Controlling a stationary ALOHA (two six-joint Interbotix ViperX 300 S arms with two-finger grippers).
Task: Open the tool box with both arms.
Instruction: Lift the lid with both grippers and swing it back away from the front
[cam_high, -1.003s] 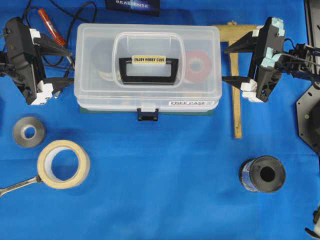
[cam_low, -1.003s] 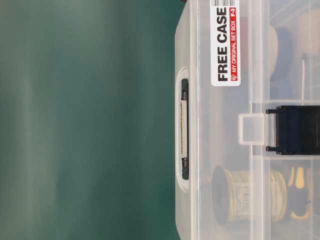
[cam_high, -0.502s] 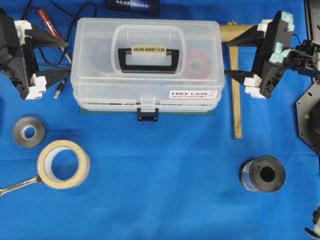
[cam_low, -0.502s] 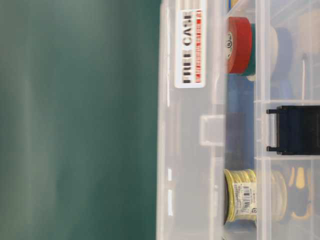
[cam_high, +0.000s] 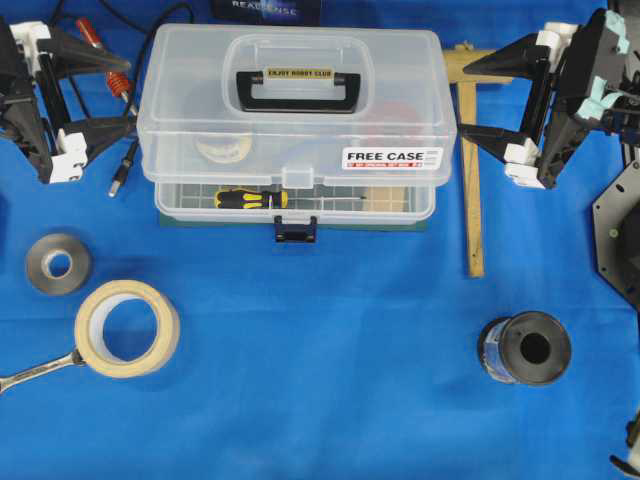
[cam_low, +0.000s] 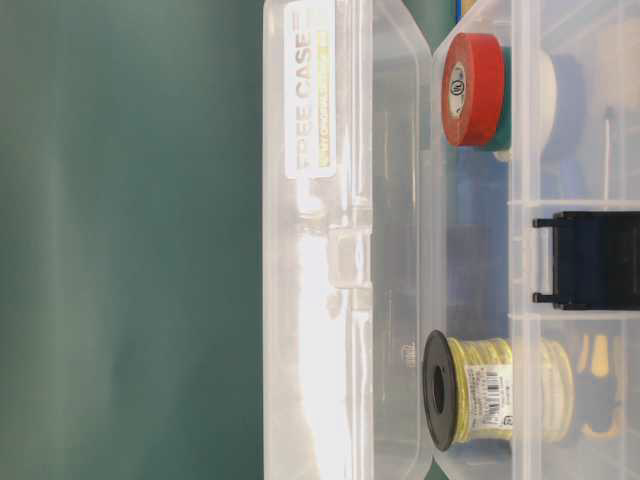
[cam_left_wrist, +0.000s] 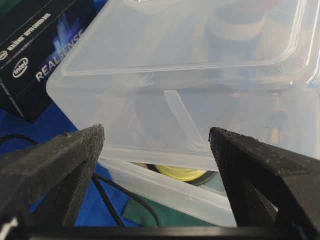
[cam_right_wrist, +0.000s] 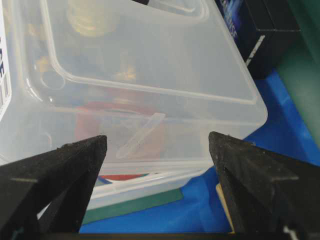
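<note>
Tool box (cam_high: 296, 120) lid raised, screwdriver (cam_high: 251, 198) inside

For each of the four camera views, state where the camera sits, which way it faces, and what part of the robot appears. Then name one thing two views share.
Overhead: above, facing down on the tool box; left gripper and right gripper flank it.
Table-level: low at the front, picture turned sideways, facing the raised lid; no robot shows.
Left wrist: looks between its open fingers at the box's end.
Right wrist: looks between its fingers at the other end.
Shared: overhead and table-level both show the FREE CASE sticker.
</note>
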